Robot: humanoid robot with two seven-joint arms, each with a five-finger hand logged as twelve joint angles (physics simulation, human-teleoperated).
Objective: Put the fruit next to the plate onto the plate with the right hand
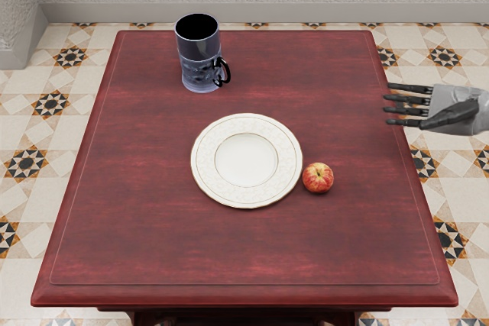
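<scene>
A red-yellow apple (318,178) lies on the dark red table (137,219), just right of a white plate (246,160) at the table's middle. The plate holds nothing. My right hand (405,104) hovers at the table's right edge, well up and to the right of the apple. Its dark fingers (401,99) stretch out flat toward the left and hold nothing. The left arm does not show.
A dark blue mug (200,53) with a black handle stands at the back of the table, left of centre. Patterned floor tiles surround the table, and a wall runs along the back.
</scene>
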